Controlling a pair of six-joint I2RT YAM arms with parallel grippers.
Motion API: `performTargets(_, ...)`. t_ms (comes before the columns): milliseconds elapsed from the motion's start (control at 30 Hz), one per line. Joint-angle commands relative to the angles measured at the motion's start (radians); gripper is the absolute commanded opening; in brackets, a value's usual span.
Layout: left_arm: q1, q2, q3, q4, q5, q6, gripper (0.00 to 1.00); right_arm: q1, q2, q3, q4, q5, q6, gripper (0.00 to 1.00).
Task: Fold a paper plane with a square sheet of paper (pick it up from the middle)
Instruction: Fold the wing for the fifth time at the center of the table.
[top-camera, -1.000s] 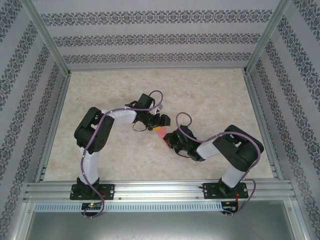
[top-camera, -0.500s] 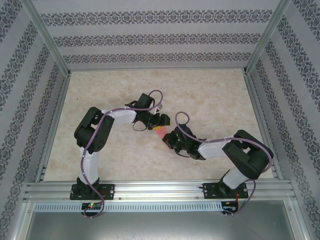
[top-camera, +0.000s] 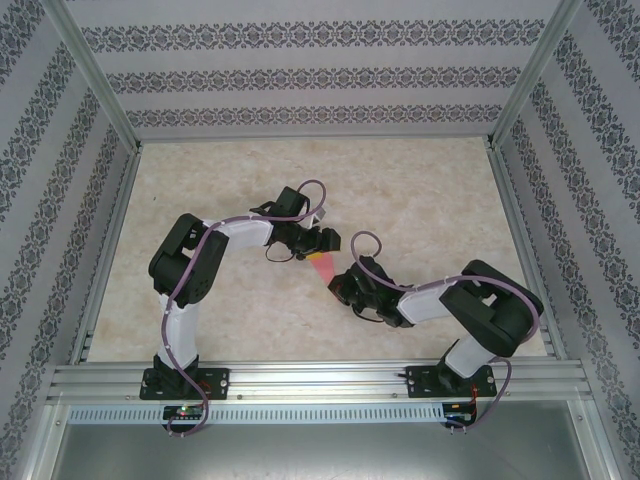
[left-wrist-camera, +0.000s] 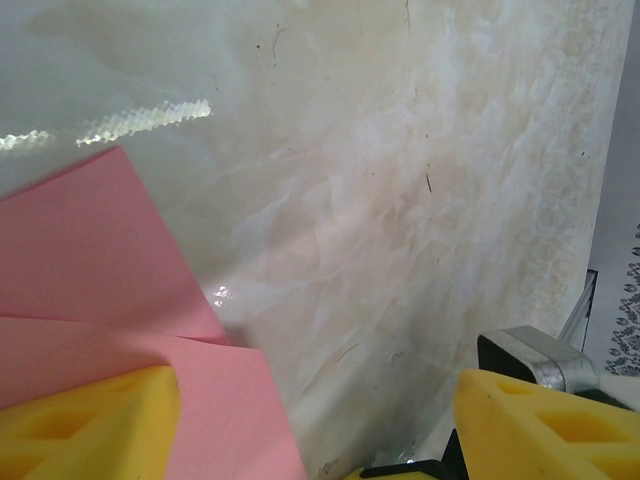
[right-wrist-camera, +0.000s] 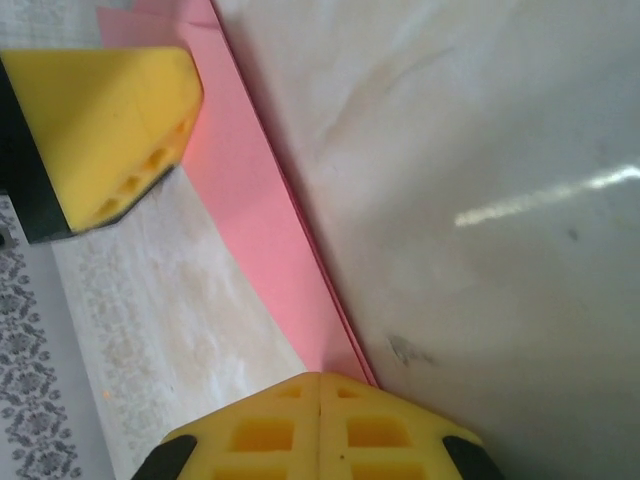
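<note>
The square sheet of paper (top-camera: 322, 265) is pink-red and lies folded into a narrow creased shape on the table between my two grippers. In the left wrist view the paper (left-wrist-camera: 110, 280) shows a crease, and its near part runs under my left finger (left-wrist-camera: 90, 420). My left gripper (left-wrist-camera: 310, 392) stands open wide over it, also seen from above (top-camera: 319, 246). My right gripper (right-wrist-camera: 320, 385) is shut, its tips resting on the end of the folded strip (right-wrist-camera: 260, 230); whether they pinch it I cannot tell. It sits at the paper's near right (top-camera: 344, 284).
The pale marbled table (top-camera: 420, 190) lies open behind and to both sides. Aluminium frame rails (top-camera: 520, 250) and patterned walls bound it. One finger (right-wrist-camera: 105, 125) of my left gripper stands close beside the paper in the right wrist view.
My right gripper has slid slightly back toward the near right along the paper, and its elbow swung right. The left arm has stayed put.
</note>
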Motion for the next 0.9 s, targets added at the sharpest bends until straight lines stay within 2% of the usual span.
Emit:
performTargets(0,0.004,0.061,-0.010,-0.022,-0.054,0.030,0.74,0.032,-0.072,-0.041,-0.194,0.045,0.008,0.04)
performTargets(233,0.004,0.067,-0.004,-0.022,-0.051,0.029,0.74,0.043,-0.250,-0.073,-0.420,0.075,-0.022,0.06)
performTargets(400,0.004,0.062,-0.005,-0.021,-0.043,0.029,0.74,0.033,-0.411,-0.070,-0.450,0.131,-0.044,0.10)
performTargets(500,0.004,0.062,-0.008,-0.019,-0.040,0.027,0.74,0.008,-0.446,-0.021,-0.442,0.133,-0.079,0.12)
performTargets(600,0.003,0.062,-0.011,-0.016,-0.037,0.025,0.74,-0.014,-0.401,0.019,-0.381,0.100,-0.098,0.13)
performTargets(800,0.004,0.068,-0.010,-0.016,-0.030,0.024,0.74,-0.025,-0.193,0.119,-0.217,-0.006,-0.106,0.11)
performTargets(867,0.004,0.068,-0.011,-0.017,-0.031,0.024,0.74,-0.027,-0.122,0.154,-0.220,-0.020,-0.105,0.09)
